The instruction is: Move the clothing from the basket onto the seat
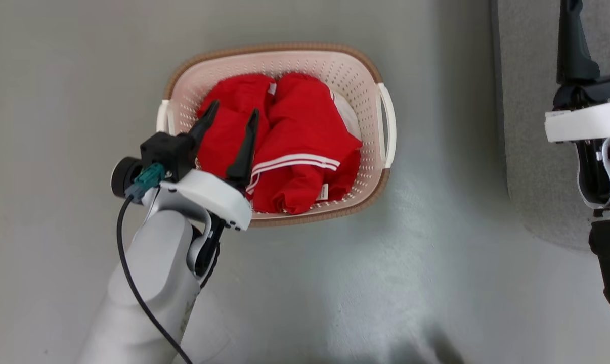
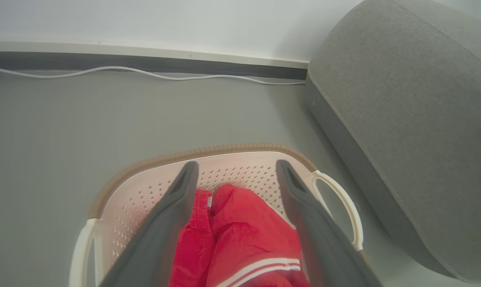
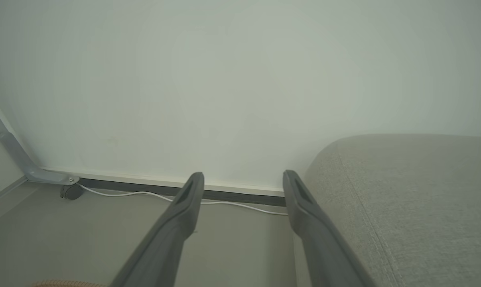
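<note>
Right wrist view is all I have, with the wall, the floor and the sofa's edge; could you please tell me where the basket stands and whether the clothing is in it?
Observer: The basket stands on the floor to the left of the seat, with the red clothing piled inside it.
Operator: Thank you. Where is the left gripper?
Observer: The left gripper hovers over the clothing with its jaws open. I cannot tell whether it touches the cloth.
Operator: Does a handle face the seat?
Observer: Yes, one white handle is on the side towards the seat.
</note>
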Motion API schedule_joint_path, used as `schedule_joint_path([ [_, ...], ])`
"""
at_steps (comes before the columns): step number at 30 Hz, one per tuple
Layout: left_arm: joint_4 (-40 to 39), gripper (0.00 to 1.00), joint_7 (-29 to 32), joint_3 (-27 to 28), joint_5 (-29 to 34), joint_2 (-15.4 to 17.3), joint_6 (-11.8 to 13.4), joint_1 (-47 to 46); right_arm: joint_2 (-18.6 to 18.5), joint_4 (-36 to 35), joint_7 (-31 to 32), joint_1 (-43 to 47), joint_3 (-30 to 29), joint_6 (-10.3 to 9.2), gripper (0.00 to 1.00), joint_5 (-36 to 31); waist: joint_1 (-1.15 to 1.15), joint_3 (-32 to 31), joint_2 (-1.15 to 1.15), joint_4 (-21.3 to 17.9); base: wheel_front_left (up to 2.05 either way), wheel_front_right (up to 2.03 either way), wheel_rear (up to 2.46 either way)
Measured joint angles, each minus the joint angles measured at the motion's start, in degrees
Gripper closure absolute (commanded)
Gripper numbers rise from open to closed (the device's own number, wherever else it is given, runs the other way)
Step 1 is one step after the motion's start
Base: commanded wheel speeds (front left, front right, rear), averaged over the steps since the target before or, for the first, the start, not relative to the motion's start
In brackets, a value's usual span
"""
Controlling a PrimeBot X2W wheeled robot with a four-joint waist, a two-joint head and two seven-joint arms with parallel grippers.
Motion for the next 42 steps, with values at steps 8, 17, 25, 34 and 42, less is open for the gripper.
schedule_joint_path([
  [8, 7.7, 0.0, 0.0, -2.9, -1.2, 0.0, 0.6, -8.5, 0.8, -2.7, -0.1, -3.8, 3.2, 0.01, 0.0, 0.3, 0.0, 6.2, 0.0, -2.9, 0.0, 0.0, 0.0],
  [17, 23.0, 0.0, 0.0, -4.5, -5.5, 0.0, 0.4, -17.5, 4.3, -8.4, -0.3, -6.7, 4.4, 0.01, 0.0, 0.3, 0.0, 11.5, 0.0, -7.5, 0.0, 0.0, 0.0],
  [25, 33.0, 0.0, 0.0, -5.4, -6.8, 0.1, -0.1, -24.3, 6.7, -12.2, -0.3, -8.6, 4.5, 0.01, 0.0, 0.3, 0.0, 15.7, 0.0, -10.5, 0.0, 0.0, 0.0],
  [34, 37.7, 0.0, 1.9, -5.6, -7.8, 1.4, -0.9, -29.0, 8.2, -13.6, -0.3, -9.3, 4.8, 0.01, 0.0, 0.4, 0.0, 19.1, 0.0, -13.6, 0.0, 0.0, 0.0],
  [42, 39.0, 0.0, 6.0, -5.6, -9.6, 1.5, -1.3, -31.0, 9.2, -13.6, -0.3, -9.2, 4.7, 0.01, 0.0, 0.9, 0.0, 20.6, 0.0, -15.4, 0.0, 0.0, 0.0],
])
